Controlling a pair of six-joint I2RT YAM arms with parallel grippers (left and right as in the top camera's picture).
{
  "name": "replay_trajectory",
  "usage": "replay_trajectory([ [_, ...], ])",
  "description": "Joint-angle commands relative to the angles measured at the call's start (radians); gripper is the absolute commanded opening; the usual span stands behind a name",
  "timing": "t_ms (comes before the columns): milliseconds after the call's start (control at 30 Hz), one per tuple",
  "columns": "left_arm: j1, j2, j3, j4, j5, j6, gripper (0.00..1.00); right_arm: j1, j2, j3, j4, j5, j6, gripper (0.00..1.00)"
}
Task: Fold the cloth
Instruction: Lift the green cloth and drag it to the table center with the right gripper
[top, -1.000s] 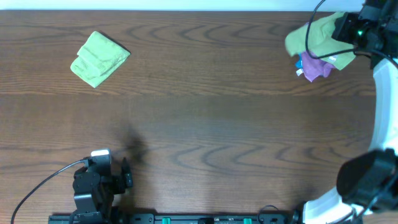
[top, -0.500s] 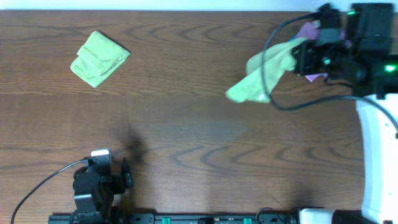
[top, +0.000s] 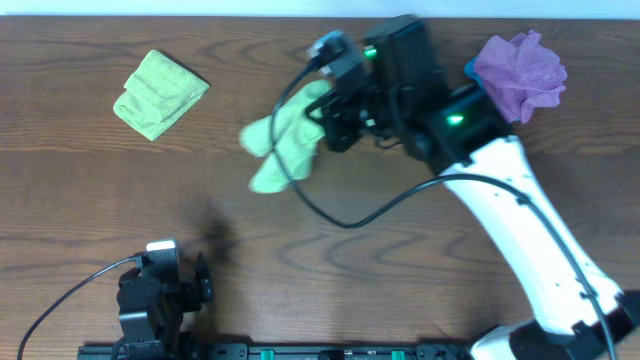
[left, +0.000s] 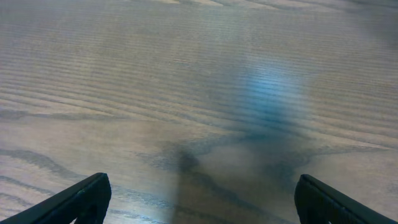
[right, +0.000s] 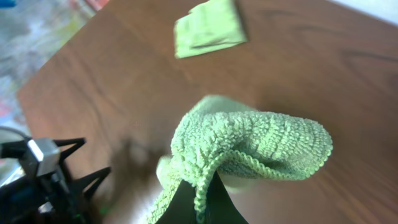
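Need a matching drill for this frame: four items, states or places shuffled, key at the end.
1. folded green cloth
2. loose green cloth
3. purple cloth
4. left hand

A. bunched, top right of the overhead view
B. open, holding nothing
C. lying top left of the overhead view
D. hanging from the right hand

Pairs: 1-C, 2-D, 3-A, 4-B

The overhead camera stares straight down on the whole table. The left wrist's sits close over wood, apparently low; the right's also catches the folded cloth.
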Motion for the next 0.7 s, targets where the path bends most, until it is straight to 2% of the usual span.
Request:
replay_trajectory([
  [0,0.006,-0.006,-0.007,-0.061,-0.018,0.011,0.96,0.04,0.016,0.014,0.014,-0.006,0.027,0.01],
  [167,0.006,-0.006,-0.007,-0.061,-0.017,0.011,0.95,0.003,0.106,0.011,-0.071,0.1,-0.008,0.01],
  [267,0.006,-0.006,-0.007,-0.061,-0.017,0.011,0.95,-0.062,0.179,0.011,-0.124,0.346,-0.01,0.01],
  [300,0.006,-0.006,-0.007,-0.061,-0.017,0.011,0.95,-0.098,0.201,0.011,-0.125,0.418,-0.01,0.04],
  [367,0.006,-0.006,-0.007,-0.061,-0.018,0.011,0.95,-0.181,0.232,0.011,-0.119,0.539,-0.004,0.44],
  [433,0.006,-0.006,-0.007,-0.061,-0.018,0.011,0.95,-0.269,0.238,0.011,-0.12,0.601,0.049,0.7],
  [467,0.006,-0.006,-0.007,-0.061,-0.018,0.011,0.95,-0.309,0.237,0.011,-0.12,0.597,0.066,0.93],
  [500,0.006,-0.006,-0.007,-0.061,-0.017,0.011,0.96,-0.34,0.232,0.011,-0.124,0.583,0.076,0.99],
  [567,0.006,-0.006,-0.007,-0.061,-0.017,0.011,0.95,-0.394,0.22,0.011,-0.143,0.51,0.088,0.99],
  [667,0.006,-0.006,-0.007,-0.061,-0.018,0.011,0.95,-0.434,0.209,0.011,-0.192,0.303,0.082,0.99],
])
